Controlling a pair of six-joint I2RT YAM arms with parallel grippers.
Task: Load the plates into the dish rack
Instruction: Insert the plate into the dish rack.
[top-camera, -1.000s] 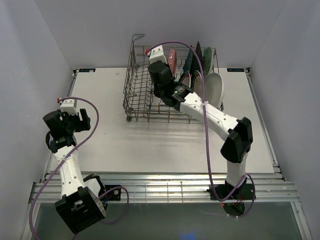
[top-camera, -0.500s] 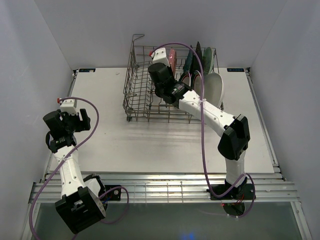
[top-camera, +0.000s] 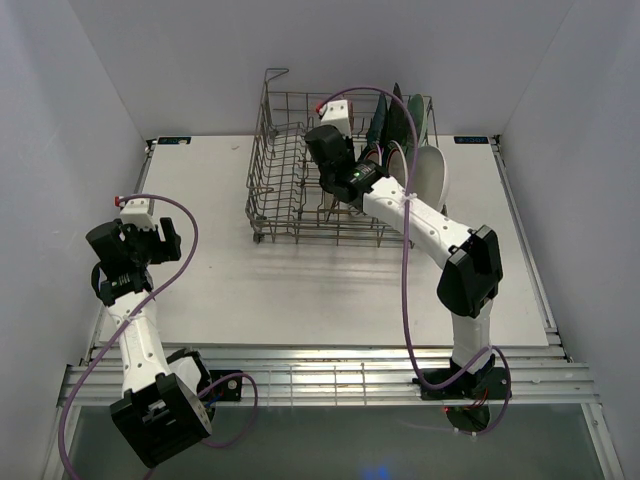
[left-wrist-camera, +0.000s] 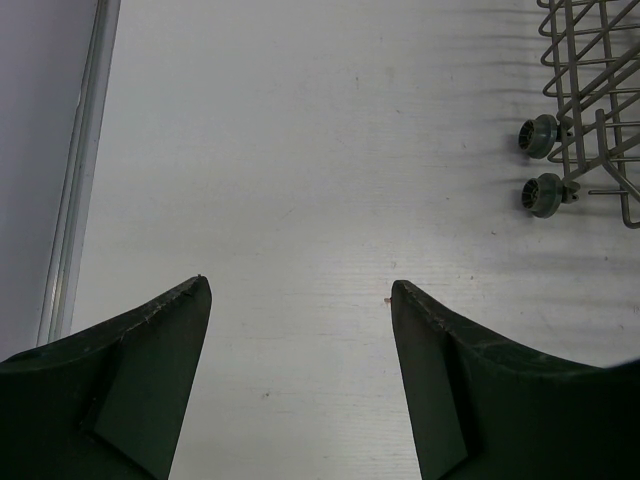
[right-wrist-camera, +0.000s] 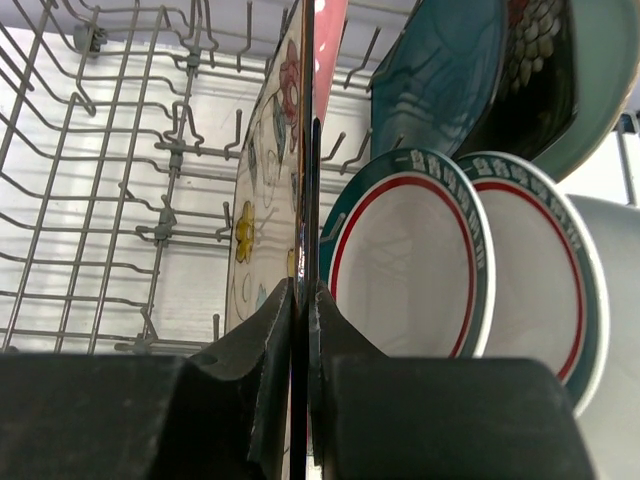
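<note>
The grey wire dish rack (top-camera: 280, 195) sits at 12 o'clock on the table (top-camera: 220, 290). Plates stand on edge in its 3 o'clock half. The cream floral plate (right-wrist-camera: 262, 230) is pinched at its rim by the right gripper (right-wrist-camera: 303, 300). Toward 3 o'clock come the pink plate (right-wrist-camera: 330, 40), teal plate (right-wrist-camera: 440, 70), black floral plate (right-wrist-camera: 540, 50), mint plate (right-wrist-camera: 605, 70), two green-rimmed white plates (right-wrist-camera: 405, 265) and a plain white plate (right-wrist-camera: 620, 330).
</note>
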